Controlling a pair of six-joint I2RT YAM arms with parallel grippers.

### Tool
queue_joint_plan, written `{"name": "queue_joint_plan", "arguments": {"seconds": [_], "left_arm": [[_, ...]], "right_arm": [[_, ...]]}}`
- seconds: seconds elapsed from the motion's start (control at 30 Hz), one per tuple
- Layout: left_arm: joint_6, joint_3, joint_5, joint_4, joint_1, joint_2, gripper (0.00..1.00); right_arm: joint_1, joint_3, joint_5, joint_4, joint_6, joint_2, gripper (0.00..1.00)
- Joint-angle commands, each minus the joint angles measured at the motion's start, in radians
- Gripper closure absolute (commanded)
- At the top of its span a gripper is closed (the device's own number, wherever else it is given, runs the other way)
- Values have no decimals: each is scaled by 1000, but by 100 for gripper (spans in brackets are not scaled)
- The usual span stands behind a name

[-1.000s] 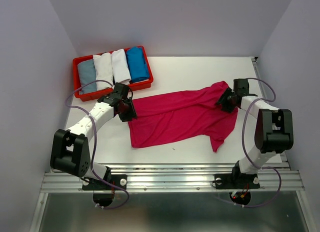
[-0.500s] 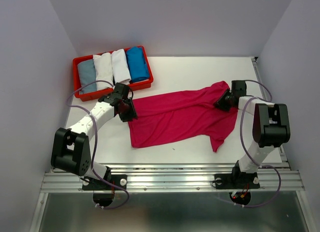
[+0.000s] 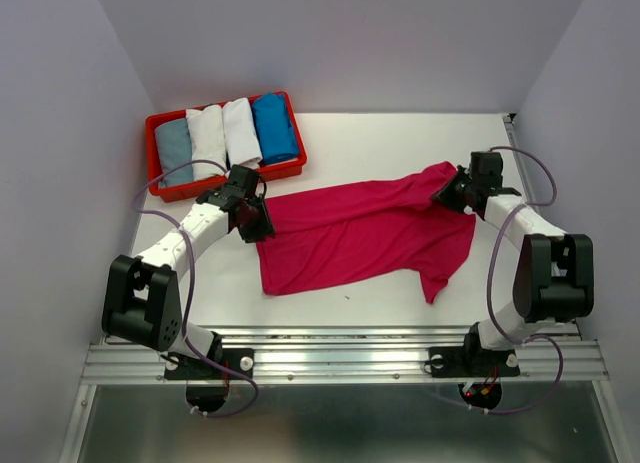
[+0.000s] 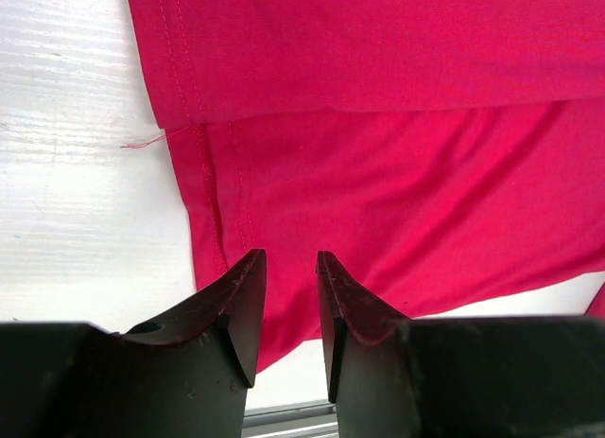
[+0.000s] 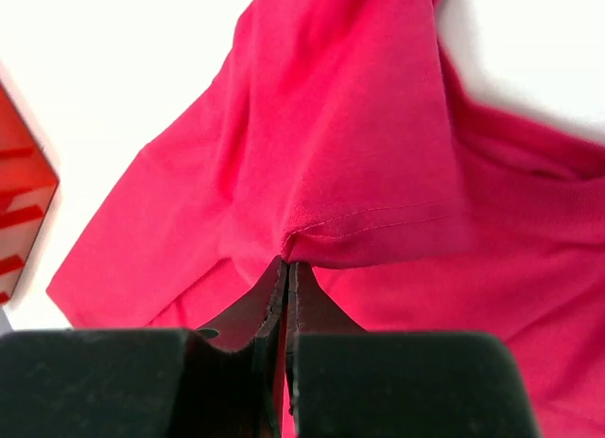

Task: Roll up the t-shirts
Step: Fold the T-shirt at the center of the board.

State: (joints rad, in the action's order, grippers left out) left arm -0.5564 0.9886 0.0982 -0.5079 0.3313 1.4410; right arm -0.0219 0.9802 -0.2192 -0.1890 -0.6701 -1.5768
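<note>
The magenta t-shirt (image 3: 360,233) lies spread across the middle of the surface (image 3: 380,143). The right fingers (image 5: 244,310) are pinched tight on its far right hem. The left fingers (image 4: 232,306) stand slightly apart over its left edge, holding nothing. Rolled t-shirts (image 3: 225,133) fill the red tray (image 3: 235,179) at the far left corner.

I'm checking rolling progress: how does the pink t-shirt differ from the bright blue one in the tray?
The pink t-shirt lies spread and wrinkled on the table; the bright blue t-shirt is rolled up in the red tray. The pink one is pinched at an edge by the right gripper; no gripper holds the blue one. Both are plain, single-coloured cloth.
</note>
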Motion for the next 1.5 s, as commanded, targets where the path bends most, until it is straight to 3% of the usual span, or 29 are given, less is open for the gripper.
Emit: {"name": "queue_joint_plan", "arguments": {"seconds": [0.0,0.53,0.57,0.6,0.67,0.73,0.83,1.0,1.3,1.47], "left_arm": [[23,-4,6,12,-5,-11,61],[26,-33,20,26,-5,-21,62],[27,-34,23,28,-5,-21,62],[27,-36,24,29,-5,-19,62],[29,-38,34,29,-5,-17,62],[35,-27,40,28,-5,-11,62],[44,7,38,14,-5,-2,62],[55,77,43,11,-6,33,61],[73,159,116,66,-6,205,62],[79,171,124,78,-5,263,63]], "right_arm": [[27,-5,-17,-67,21,64,99],[97,-129,29,-188,-33,196,99],[97,-150,29,-190,-29,202,96],[97,-159,29,-190,-26,202,80],[97,-164,47,-216,-3,196,60],[97,-140,134,-248,15,192,53],[83,-72,265,-268,50,193,53],[-13,41,334,-265,92,94,58],[-147,227,236,-196,70,-178,63],[-147,314,227,-165,70,-282,63]]}}
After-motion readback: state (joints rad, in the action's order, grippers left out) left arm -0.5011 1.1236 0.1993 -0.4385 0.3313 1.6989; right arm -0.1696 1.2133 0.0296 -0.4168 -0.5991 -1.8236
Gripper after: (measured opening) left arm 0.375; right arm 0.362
